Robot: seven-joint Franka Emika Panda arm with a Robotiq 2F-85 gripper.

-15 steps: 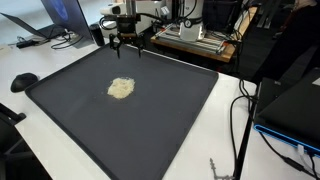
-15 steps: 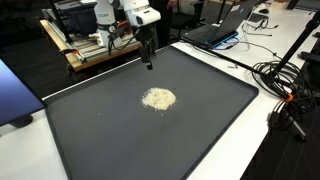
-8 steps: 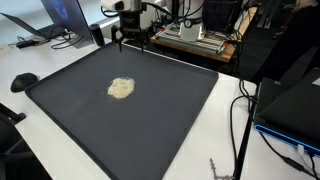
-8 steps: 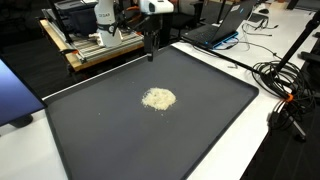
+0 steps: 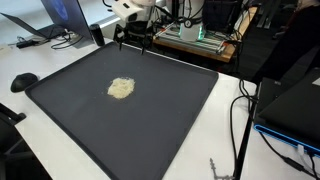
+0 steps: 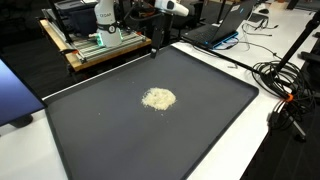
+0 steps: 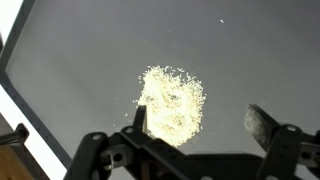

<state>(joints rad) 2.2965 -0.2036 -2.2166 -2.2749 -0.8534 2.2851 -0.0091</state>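
The pale crumbly heap (image 5: 121,88) lies near the middle of the black mat (image 5: 180,110), with loose grains scattered round its rim. My tool (image 5: 134,41) hangs above the mat's far edge, well apart from the heap. Its fingers are spread wide, with nothing between them and touching nothing. In the wrist view the heap sits level with my fingertips (image 7: 140,118), and the tool's body is cut off at the bottom edge. What the heap is made of, I can't make out. The mat lies on the white desk (image 5: 35,65), with cables (image 5: 240,112) alongside.
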